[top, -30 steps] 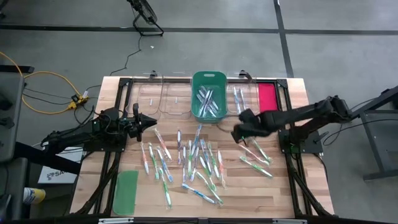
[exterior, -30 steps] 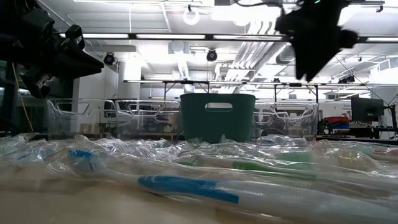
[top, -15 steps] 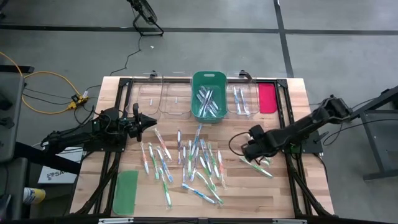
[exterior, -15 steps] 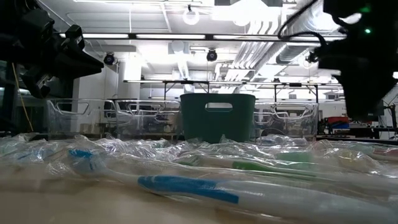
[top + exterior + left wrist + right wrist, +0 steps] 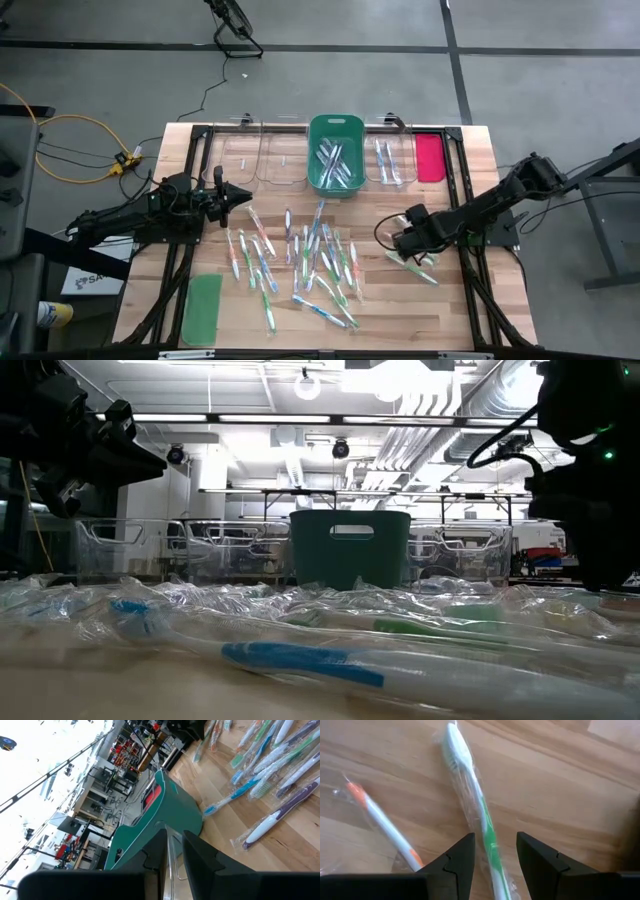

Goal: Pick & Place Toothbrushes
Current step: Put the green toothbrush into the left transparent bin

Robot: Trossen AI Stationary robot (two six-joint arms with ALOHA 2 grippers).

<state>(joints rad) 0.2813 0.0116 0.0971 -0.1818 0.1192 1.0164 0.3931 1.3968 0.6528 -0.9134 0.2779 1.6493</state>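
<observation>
Right gripper (image 5: 493, 854) is down low with its jaws partly open around a green-handled toothbrush (image 5: 472, 800), nothing clamped yet, a bit right of the green bin (image 5: 336, 152). Progress-wise I'd say early: a handful of brushes sit in that bin and the clear one beside it, dozens remain on the table (image 5: 450, 310). Since a second ago it's swung down from nearer the bin. Left gripper (image 5: 243, 195) hasn't budged, nearly closed, empty.

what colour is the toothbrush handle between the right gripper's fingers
Green and white wrapped plastic toothbrush, clearest in the right wrist view.
</observation>
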